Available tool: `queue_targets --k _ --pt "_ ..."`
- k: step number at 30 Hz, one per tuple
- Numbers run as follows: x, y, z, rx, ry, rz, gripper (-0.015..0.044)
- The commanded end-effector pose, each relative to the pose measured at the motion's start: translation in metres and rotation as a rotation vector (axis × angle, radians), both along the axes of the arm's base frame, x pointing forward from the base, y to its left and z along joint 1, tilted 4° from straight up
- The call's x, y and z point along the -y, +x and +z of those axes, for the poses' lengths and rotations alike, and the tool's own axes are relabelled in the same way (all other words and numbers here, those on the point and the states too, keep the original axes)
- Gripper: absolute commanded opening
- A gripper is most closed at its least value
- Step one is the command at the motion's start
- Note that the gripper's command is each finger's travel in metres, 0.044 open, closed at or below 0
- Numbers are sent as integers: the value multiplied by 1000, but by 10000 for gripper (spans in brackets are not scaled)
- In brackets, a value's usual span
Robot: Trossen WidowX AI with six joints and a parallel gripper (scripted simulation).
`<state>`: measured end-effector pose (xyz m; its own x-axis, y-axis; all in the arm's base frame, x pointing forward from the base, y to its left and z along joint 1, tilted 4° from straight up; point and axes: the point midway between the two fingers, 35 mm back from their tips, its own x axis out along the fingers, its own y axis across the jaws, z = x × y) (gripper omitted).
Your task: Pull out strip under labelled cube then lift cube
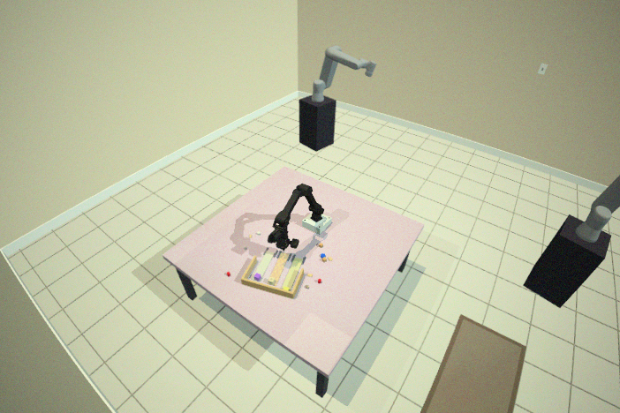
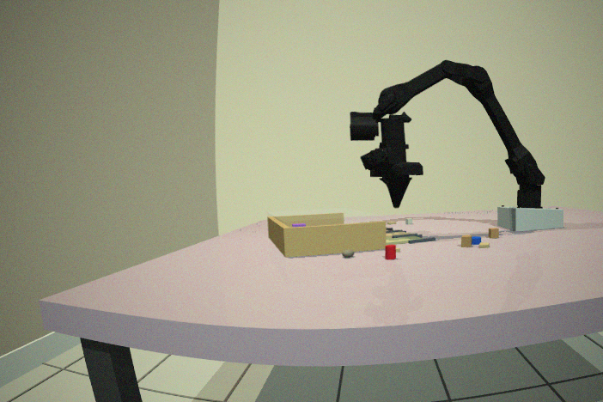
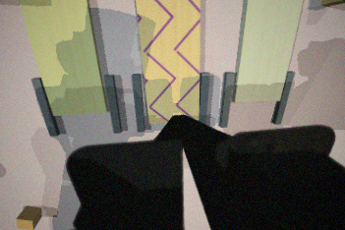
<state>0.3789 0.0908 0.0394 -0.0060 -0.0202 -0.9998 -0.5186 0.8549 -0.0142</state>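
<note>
The zigzag strip [image 3: 169, 54] lies flat on the table [image 2: 264, 294], between two plain green strips [image 3: 67, 54], its near end just ahead of and below the pincer [image 3: 184, 143]. The pincer hangs above the table, pointing down, closed on nothing. The cube is too small to tell for certain.

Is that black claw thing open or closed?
Closed and empty: the gripper tapers to one point, hanging above the zigzag strip.
</note>
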Motion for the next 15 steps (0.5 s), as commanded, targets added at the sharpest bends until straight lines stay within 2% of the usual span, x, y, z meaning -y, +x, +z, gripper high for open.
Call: queue_targets --k 1,15 --pt "1 -2 -10 -14 -7 6 0" --pt "2 -1 -33 -14 -7 6 0"
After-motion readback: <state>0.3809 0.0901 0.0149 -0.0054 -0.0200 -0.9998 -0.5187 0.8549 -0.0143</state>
